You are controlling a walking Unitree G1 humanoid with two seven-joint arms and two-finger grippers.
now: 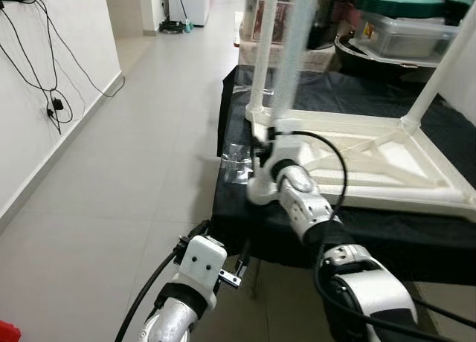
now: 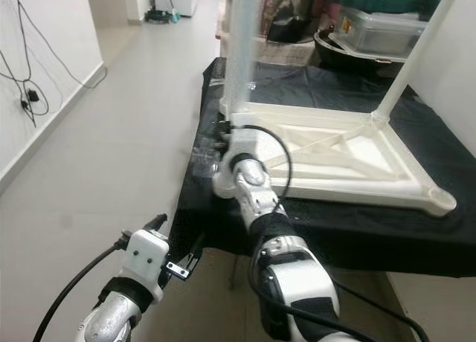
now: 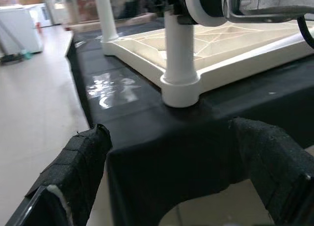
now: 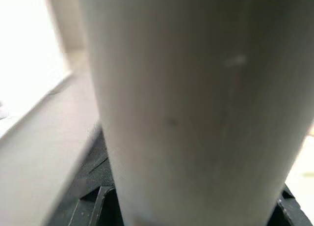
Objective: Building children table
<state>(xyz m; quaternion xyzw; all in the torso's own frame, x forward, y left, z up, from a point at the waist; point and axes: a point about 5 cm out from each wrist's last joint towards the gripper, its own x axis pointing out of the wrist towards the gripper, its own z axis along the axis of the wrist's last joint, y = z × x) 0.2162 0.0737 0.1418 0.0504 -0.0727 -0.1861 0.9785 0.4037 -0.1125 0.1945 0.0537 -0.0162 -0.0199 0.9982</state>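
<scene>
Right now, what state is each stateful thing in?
Table top: upside down on the black cloth.
Near leg: upright in its corner socket.
Far leg: upright, fitted.
Right gripper: at the near leg.
Left gripper: open, idle below the table edge.

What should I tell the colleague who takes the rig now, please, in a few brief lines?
Right gripper: at the near-left table leg, closed around it at its base.
Left gripper: open, idle, low in front of the black-covered table.
Tabletop lies upside down on the black cloth. Three legs stand upright in corner sockets; the near-right socket has none.
Left: probably seat the held leg fully, then fit the fourth.
</scene>
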